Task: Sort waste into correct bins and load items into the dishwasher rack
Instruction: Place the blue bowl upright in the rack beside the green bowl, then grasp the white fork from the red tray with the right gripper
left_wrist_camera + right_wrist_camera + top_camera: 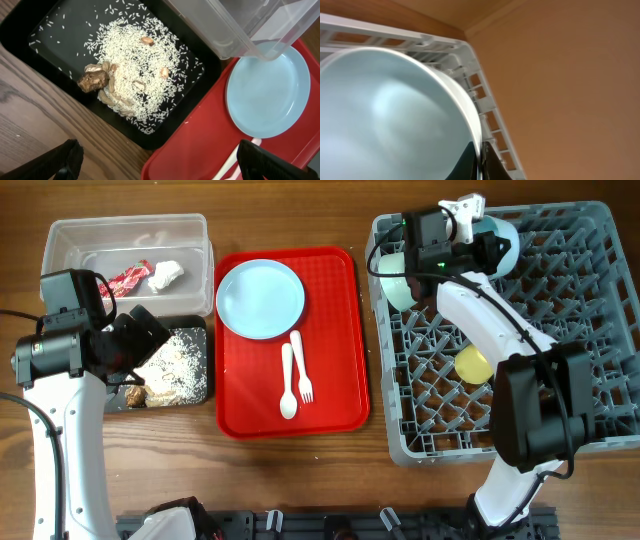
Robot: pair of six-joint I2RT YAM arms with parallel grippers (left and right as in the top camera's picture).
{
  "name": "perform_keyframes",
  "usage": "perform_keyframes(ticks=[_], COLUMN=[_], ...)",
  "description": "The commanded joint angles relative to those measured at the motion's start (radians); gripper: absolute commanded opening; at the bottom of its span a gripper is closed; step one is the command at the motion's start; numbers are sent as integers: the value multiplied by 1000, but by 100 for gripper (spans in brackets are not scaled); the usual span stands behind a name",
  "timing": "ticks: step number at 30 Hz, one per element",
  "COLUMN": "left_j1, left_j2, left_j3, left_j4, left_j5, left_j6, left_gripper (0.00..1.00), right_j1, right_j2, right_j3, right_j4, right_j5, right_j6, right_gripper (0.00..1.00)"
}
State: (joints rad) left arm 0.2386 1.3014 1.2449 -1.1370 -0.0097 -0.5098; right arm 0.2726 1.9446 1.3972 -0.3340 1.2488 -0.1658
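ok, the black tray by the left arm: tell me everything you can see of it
The black tray is shallow, rectangular and looks like dark matte plastic. It lies flat on the wooden table. Rice-like grains are spread over its floor, with brown lumps among them. One side runs along the red tray, touching or nearly; the clear tub borders another.

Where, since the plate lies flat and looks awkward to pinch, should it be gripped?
Probably the rim of the plate on the side facing the dishwasher rack, from above. It lies flat on the red tray, so only the edge offers purchase; that side has bare tray, while the opposite edge is by the tray's lip and the spoon and fork crowd the near edge.
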Motion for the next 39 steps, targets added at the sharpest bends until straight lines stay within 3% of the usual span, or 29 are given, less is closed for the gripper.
perform_keyframes(ticks=[1, 5, 6, 10, 12, 14, 17, 21, 26, 29, 33, 39], left_j1=[5, 5, 5, 5, 5, 5, 5, 5, 5, 5, 5, 5], left_j2=[-5, -5, -5, -5, -5, -5, -5, -5, -5, -5, -5, -5], left_j3=[-1, -1, -1, -1, -1, -1, -1, -1, -1, -1, -1, -1], left_j4=[3, 3, 3, 3, 3, 3, 3, 3, 3, 2, 2, 2], left_j5=[1, 1, 1, 1, 1, 1, 1, 1, 1, 1, 1, 1], left_j6=[5, 5, 5, 5, 5, 5, 5, 5, 5, 5, 5, 5], left_gripper=[100, 100, 100, 100, 100, 100, 100, 100, 100, 100, 100, 100], right_j1=[40, 60, 63, 64, 64, 64, 64, 93, 272, 397, 460, 505], right_j2=[17, 6, -12, -106, -196, -316, -445, -461, -352, -210, -55, 90], right_j3=[-5, -4, -4, -4, -4, -4, -4, -5, -25, -25, -25, -25], right_j4=[-64, -139, -165, -211, -225, -266, -357, -458, -495, -481, -449, -352], right_j5=[-293, -442, -460, -556, -642, -766, -1109, -1526, -1519, -1344, -1272, -1253], right_j6=[67, 179, 206, 229, 229, 230, 290, 383, 385, 402, 528, 568], right_gripper=[7, 14, 24, 46, 71, 78, 79, 78, 78, 78, 78, 73])
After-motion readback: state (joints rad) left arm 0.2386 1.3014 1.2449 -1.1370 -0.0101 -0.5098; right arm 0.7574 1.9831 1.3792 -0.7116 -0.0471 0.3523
